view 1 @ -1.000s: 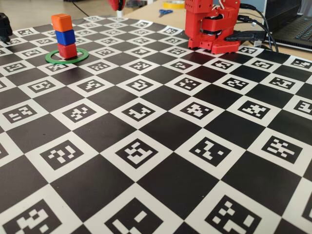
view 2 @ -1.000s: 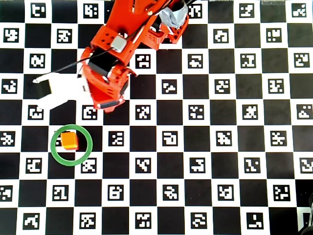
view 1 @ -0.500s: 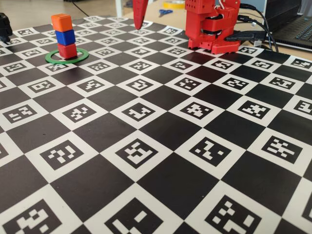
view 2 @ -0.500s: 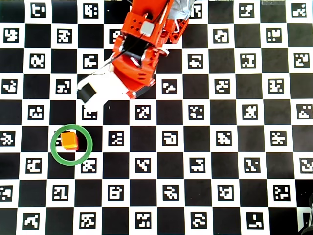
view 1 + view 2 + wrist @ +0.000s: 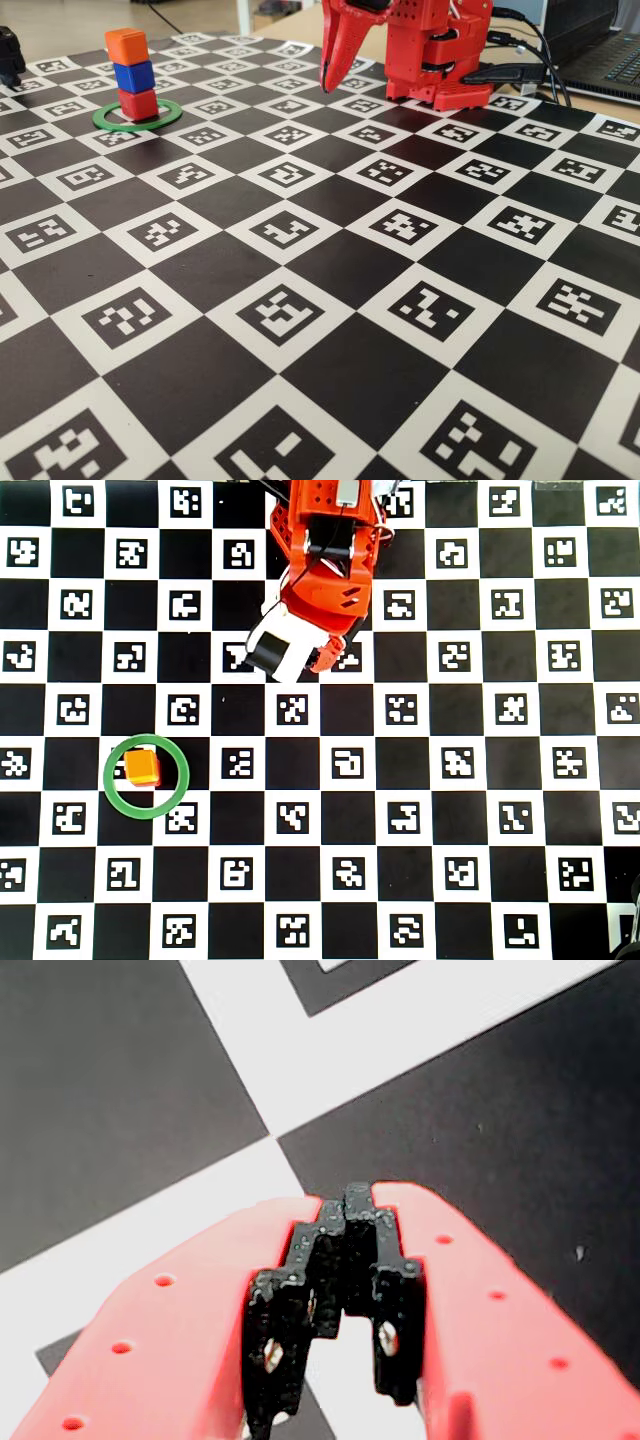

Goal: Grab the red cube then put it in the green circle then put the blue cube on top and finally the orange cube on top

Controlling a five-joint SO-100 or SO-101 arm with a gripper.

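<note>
We see the gripper [image 5: 326, 84] pinched shut and empty near the board's far edge, well apart from the red [image 5: 138, 103], blue [image 5: 134, 76], orange [image 5: 127, 46] stack in the green circle [image 5: 110, 124].

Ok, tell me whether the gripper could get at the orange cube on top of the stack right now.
Probably yes. The orange cube tops the stack in the green circle with nothing above or beside it, and the board between it and the shut, empty gripper is bare. Actual reach can't be confirmed.
</note>
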